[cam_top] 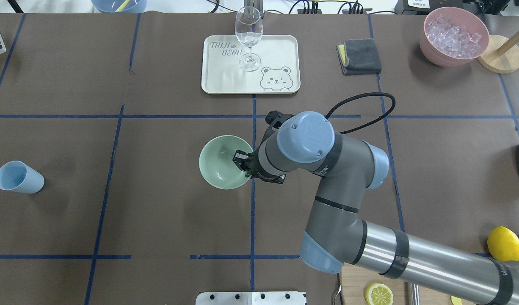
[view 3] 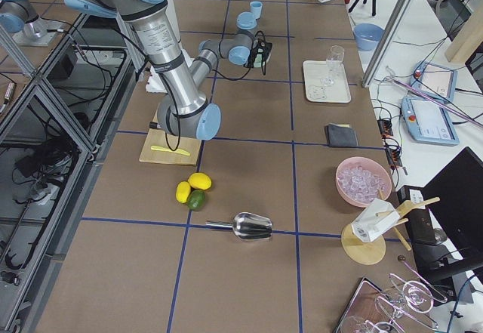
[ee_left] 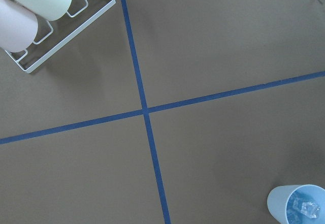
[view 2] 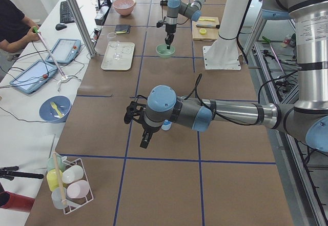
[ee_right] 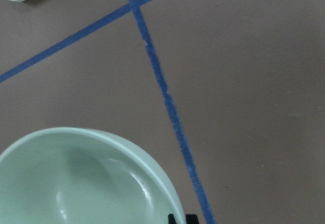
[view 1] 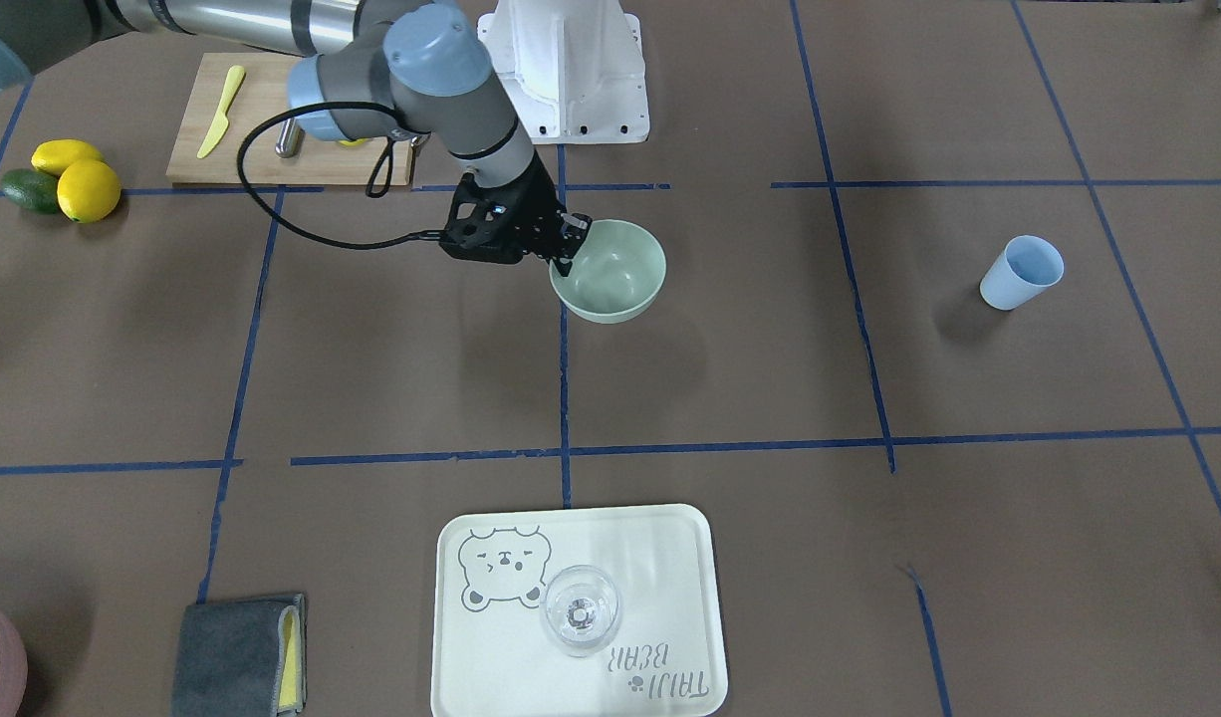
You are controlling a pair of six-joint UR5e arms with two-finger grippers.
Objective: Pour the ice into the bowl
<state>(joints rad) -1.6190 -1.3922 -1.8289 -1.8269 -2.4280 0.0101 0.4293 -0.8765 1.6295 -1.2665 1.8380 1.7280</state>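
Where blue tape lines cross the brown paper-covered tabletop [cam_top: 158, 220], the right end effector [cam_top: 240, 161] is clenched on the right-hand rim of the round pale mint-green bowl [cam_top: 217, 163], near the middle of the tabletop. The left end effector [view 2: 129, 117] hovers over the tabletop's left end, and I cannot tell whether it is released or clenched. Near it stands the light blue tapered cup [ee_left: 297, 203], with the small clear ice cubes [ee_left: 306, 208] lying in its bottom.
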